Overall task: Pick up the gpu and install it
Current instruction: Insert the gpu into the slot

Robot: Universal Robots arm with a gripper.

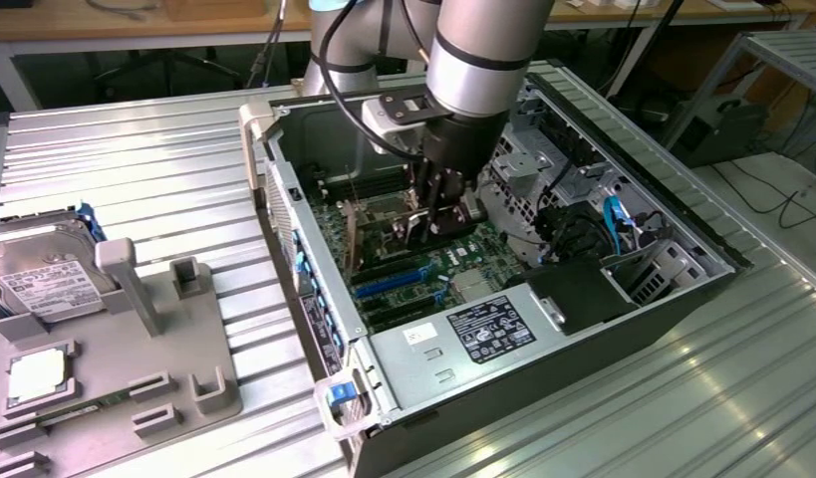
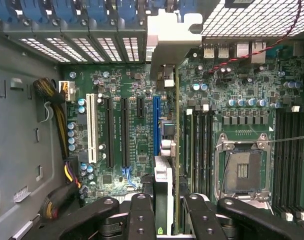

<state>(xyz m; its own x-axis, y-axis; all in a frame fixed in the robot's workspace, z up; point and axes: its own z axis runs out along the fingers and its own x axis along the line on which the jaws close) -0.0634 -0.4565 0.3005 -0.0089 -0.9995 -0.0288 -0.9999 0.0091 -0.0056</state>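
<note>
The gripper fingers clamp narrowly on the gpu, held edge-on over the motherboard near the blue slot. Judged light, stiff and fragile: grip its 2 flat faces, clear of the contacts.

Two cameras on an open computer case.
Exterior view: high, mid-distance, angled down; the arm enters from 12 o'clock. Wrist view: close, looking down past the gripper and its gpu onto the motherboard, shared by both views.
</note>
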